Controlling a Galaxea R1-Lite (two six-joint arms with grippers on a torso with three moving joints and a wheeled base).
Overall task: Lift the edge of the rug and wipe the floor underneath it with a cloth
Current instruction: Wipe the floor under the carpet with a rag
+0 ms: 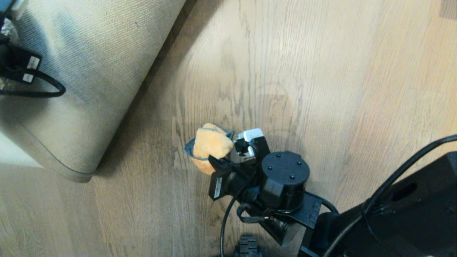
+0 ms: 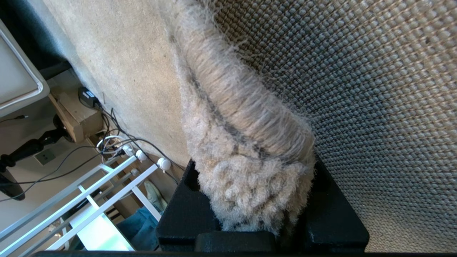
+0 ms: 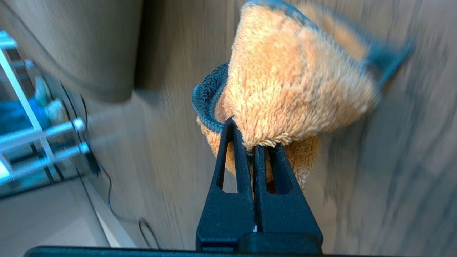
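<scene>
Wooden planks of the floor [image 1: 321, 89] fill most of the head view, grey-brown with dark wavy lines. At the upper left of the frame the rug edge [image 1: 76, 175] is lifted up, and its woven tan underside faces the camera. A dark shadow lies on the planks just beside it. Part of the left gripper [image 1: 19, 64] shows at the far left edge, up against the rug. Low in the middle, the right gripper [image 1: 223, 159] pinches the fluffy orange cloth [image 1: 210, 146], well apart from the rug's rounded corner.

From the left wrist view, the left gripper [image 2: 257, 228] squeezes the fuzzy border of the rug edge [image 2: 246, 142] between its black fingers [image 2: 189, 210]. The woven backing fills the right side of the frame. Cables [image 2: 117, 142] and a white rack [image 2: 89, 200] sit at the lower left.

From the right wrist view, the right gripper [image 3: 254, 146] has its two black fingers [image 3: 228, 200] pressed tight together on a fold of the cloth [image 3: 296, 85]. The cloth's dark trim [image 3: 205, 107] curls at its left side. Behind it are the blurry floor [image 3: 410, 178] and, at the upper left, the raised rug edge [image 3: 89, 71].
</scene>
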